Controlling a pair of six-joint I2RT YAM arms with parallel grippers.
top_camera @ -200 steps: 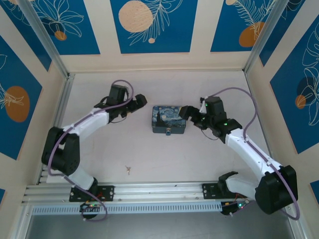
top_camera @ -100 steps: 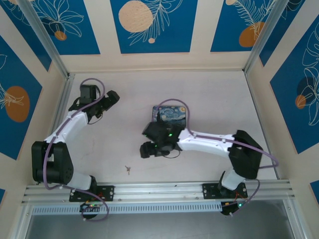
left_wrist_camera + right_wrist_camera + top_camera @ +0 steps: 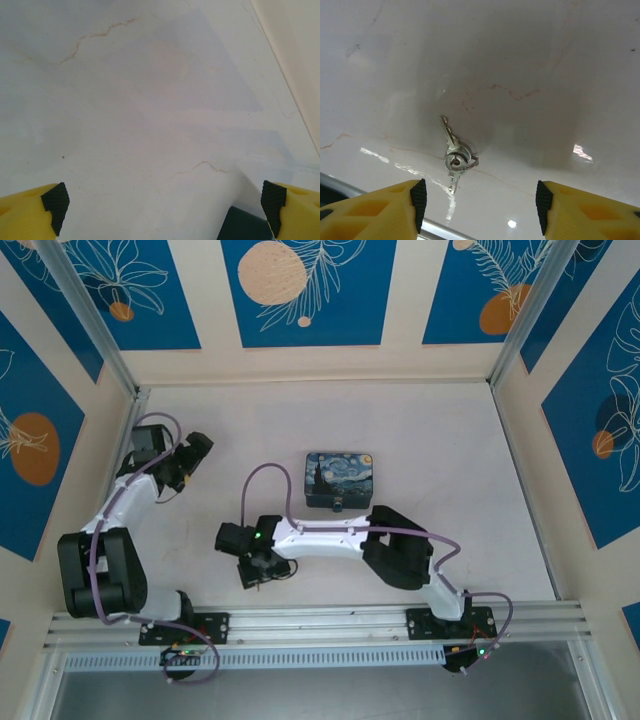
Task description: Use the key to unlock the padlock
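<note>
High rear overview; two downward wrist close-ups

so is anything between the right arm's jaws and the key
Nothing: in the right wrist view the small silvery key on a ring lies on the bare white table just ahead of the open right jaws, untouched.
</note>
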